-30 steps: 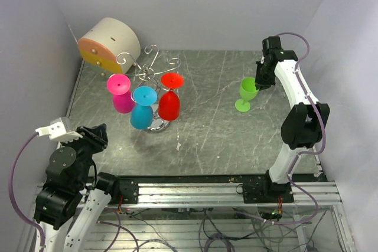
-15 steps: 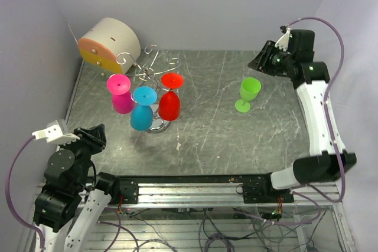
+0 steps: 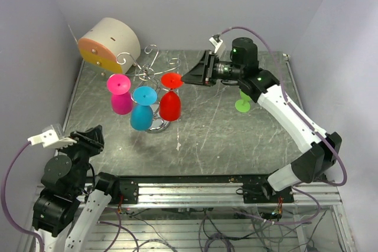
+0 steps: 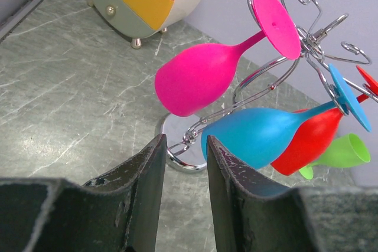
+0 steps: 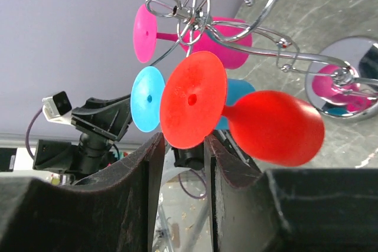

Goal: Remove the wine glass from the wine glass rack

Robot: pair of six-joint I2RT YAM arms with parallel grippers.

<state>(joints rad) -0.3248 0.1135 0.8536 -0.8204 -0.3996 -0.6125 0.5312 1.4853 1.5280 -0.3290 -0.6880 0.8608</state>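
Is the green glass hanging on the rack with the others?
No, the green glass stands upright on the table, apart from the wine glass rack.

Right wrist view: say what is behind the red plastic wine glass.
A blue plastic wine glass and a pink wine glass on the silver wire rack, bowls partly covered.

Grey table [image 3: 218, 140] carries wine glass rack [image 4: 176, 143], green glass [image 3: 242, 105], round box [image 3: 109, 42].
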